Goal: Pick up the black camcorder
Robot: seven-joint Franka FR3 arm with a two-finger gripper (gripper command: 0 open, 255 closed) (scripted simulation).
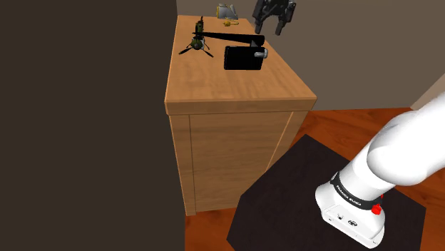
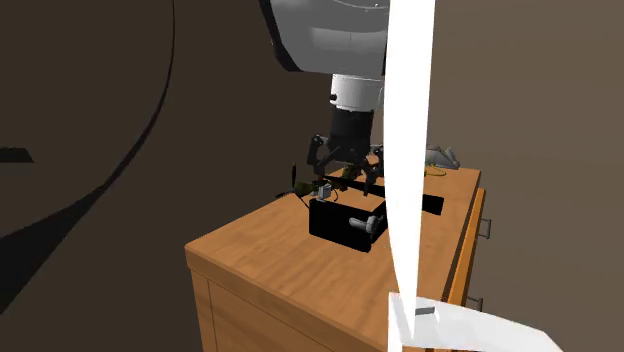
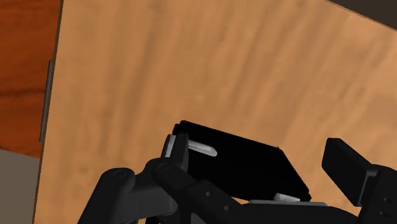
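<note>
Atop the wooden dresser [image 1: 235, 93], near the middle of its top, sits the black camcorder [image 1: 242, 58], a grey knob at one end; the tool [image 2: 345, 180] hangs just above it, spread wide and holding nothing; a small tripod-legged object [image 1: 197, 44] stands just beside the camcorder. I'd worry the body is broad for that spread; a finger landing on top could shove or tip it, perhaps into the tripod. From the second exterior view I see the gap between tool and camcorder; the wrist view shows instead the fingers [image 3: 347, 167] either side of it, not touching.
</note>
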